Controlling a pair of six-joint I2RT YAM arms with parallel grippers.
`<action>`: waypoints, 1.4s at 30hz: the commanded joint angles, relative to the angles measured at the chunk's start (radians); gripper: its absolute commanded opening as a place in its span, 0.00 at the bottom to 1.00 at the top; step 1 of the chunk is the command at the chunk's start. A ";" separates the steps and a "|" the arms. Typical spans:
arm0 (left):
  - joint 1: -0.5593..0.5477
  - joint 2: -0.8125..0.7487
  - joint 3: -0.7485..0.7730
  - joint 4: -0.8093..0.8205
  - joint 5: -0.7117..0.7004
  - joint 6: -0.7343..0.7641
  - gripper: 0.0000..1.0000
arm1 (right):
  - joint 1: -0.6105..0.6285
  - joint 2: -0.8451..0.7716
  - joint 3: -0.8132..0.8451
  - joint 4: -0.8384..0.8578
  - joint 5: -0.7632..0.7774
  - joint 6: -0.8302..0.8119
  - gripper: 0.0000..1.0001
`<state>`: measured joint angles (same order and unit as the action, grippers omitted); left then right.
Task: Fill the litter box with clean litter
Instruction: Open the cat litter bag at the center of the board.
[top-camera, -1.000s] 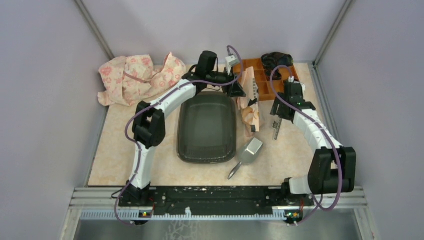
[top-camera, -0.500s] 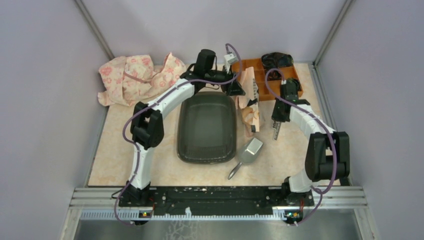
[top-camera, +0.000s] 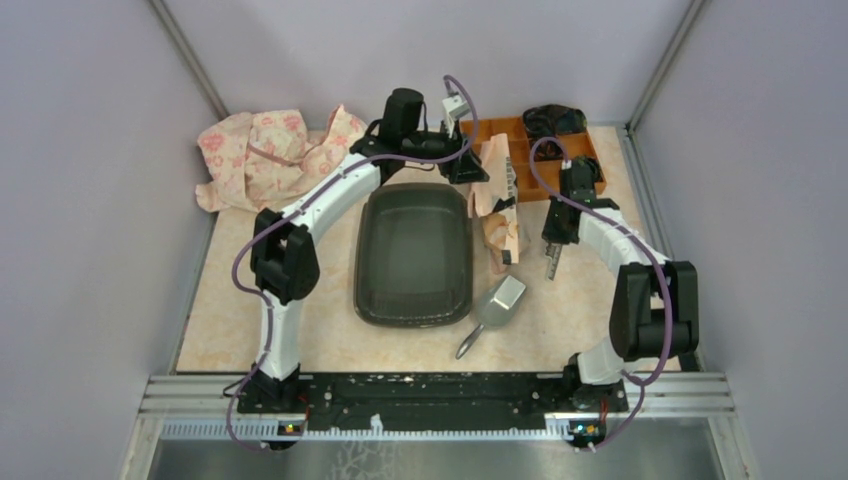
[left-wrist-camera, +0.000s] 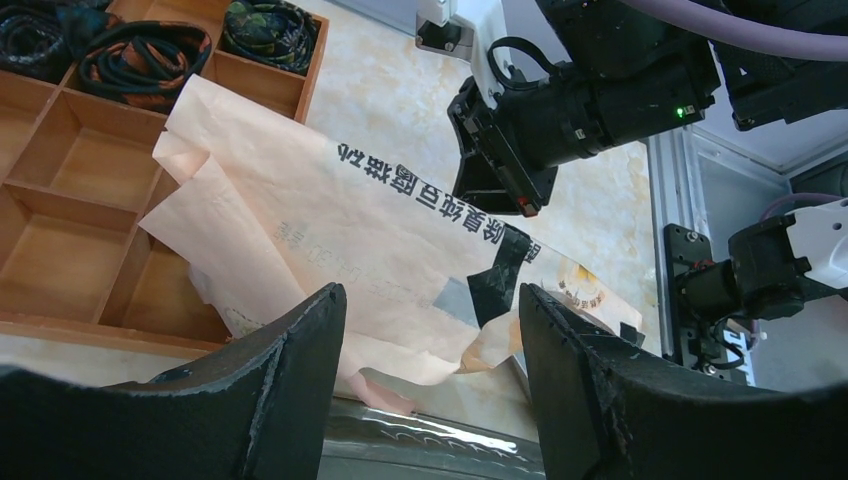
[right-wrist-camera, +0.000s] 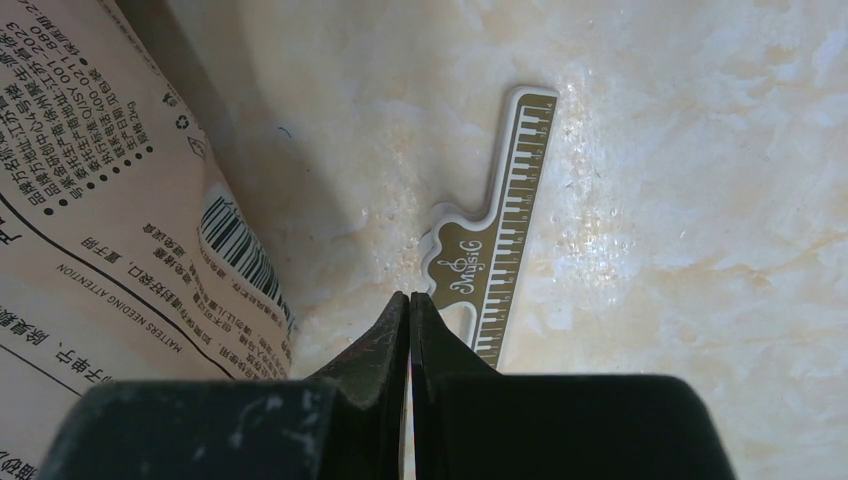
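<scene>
The litter box (top-camera: 413, 255), a dark shallow tray, lies at the middle of the table, and its glossy rim (left-wrist-camera: 420, 440) shows just under my left gripper. The clean litter is in the peach printed bag. My left gripper (top-camera: 476, 168) (left-wrist-camera: 430, 300) hangs open above the tray's far right corner, facing the peach printed bag (top-camera: 496, 205) (left-wrist-camera: 380, 230), with nothing between its fingers. My right gripper (top-camera: 553, 240) (right-wrist-camera: 410, 297) is shut with nothing in it, low over the table just right of the bag (right-wrist-camera: 110, 200).
A gold piano-key ruler (right-wrist-camera: 500, 260) (top-camera: 551, 265) lies just beyond the right fingertips. A grey metal scoop (top-camera: 497, 305) rests near the tray's near right corner. An orange organiser tray (top-camera: 530, 155) (left-wrist-camera: 70, 200) stands at the back right, and a floral cloth (top-camera: 270, 155) at the back left.
My right gripper has gone from open to shut, and its arm swung a little left toward the bag. The left arm shifted slightly toward the back.
</scene>
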<state>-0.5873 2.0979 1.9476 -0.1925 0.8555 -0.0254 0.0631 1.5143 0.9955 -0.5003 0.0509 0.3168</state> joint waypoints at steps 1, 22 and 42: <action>0.004 -0.021 0.001 -0.013 -0.003 0.012 0.70 | 0.000 -0.029 0.023 0.029 0.002 0.002 0.00; 0.125 0.150 0.196 -0.133 -0.170 -0.153 0.75 | 0.025 -0.047 0.044 -0.047 0.176 0.012 0.32; 0.288 -0.078 -0.125 -0.127 -0.192 -0.248 0.71 | 0.617 0.063 0.582 -0.115 0.694 -0.229 0.75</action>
<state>-0.3443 2.1036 1.8469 -0.3332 0.6445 -0.2279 0.6453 1.4834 1.5002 -0.6159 0.5278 0.1181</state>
